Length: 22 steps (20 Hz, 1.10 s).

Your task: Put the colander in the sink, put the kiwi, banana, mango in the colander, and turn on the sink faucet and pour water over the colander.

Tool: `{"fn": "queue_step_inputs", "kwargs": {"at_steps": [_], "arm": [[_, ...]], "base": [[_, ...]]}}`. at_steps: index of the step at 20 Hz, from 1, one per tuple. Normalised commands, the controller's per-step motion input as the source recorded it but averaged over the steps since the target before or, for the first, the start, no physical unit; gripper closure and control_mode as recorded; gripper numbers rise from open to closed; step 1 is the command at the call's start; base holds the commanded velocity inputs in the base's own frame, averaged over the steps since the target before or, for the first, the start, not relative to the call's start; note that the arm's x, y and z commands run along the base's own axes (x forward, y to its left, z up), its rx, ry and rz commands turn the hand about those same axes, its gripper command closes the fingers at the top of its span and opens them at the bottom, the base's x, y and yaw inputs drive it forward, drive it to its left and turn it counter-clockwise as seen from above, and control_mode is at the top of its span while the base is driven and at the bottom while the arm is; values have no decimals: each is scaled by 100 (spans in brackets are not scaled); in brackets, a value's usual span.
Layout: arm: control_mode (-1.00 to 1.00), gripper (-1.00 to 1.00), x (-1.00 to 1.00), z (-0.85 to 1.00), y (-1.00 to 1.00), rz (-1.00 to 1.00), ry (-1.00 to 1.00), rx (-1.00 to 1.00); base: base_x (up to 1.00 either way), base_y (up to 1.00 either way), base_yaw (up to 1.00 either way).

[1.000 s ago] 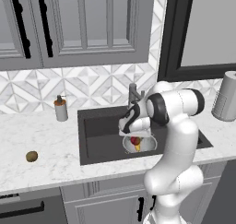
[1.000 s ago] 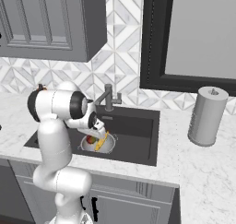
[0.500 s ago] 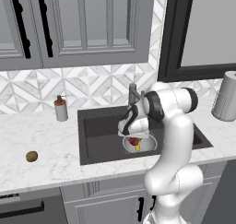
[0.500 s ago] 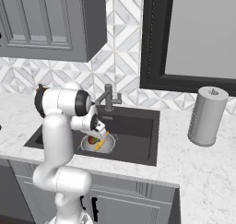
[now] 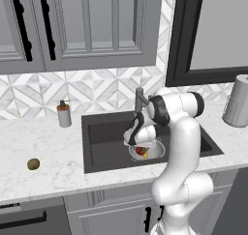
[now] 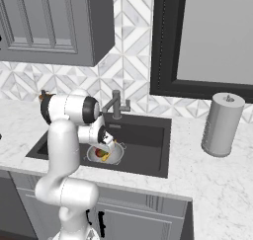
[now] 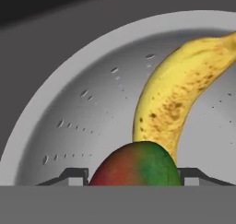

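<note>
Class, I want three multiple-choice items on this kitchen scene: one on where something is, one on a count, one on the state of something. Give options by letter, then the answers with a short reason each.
1. Where is the kiwi?
A. in the colander
B. on the counter left of the sink
C. on the faucet

2. How many fruits lie in the colander?
A. none
B. two
C. three

3. How is the mango placed?
A. between the claw's fingers, in the colander
B. on the counter
C. on the paper towel roll

Answers:
1 B: the kiwi sits on the counter, left of the sink.
2 B: banana and mango lie in the colander.
3 A: the claw flanks it over the colander floor.
</note>
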Motion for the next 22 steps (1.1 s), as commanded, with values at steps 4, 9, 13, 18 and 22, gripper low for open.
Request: {"fn": "queue_step_inputs", "kwargs": {"at_steps": [4,9,13,18,22], "arm": [[-100,-100,0,0,0,0,0,0],[-100,-100,-2,8,0,0,0,0],[-100,-100,-9,49,0,0,3,0],[-100,-100,-29,47,1,0,2,0],[-100,-100,-76,34,27,-2,1,0]], "base": [[0,0,0],[0,0,0],[0,0,0],[0,0,0],[0,0,0]]}}
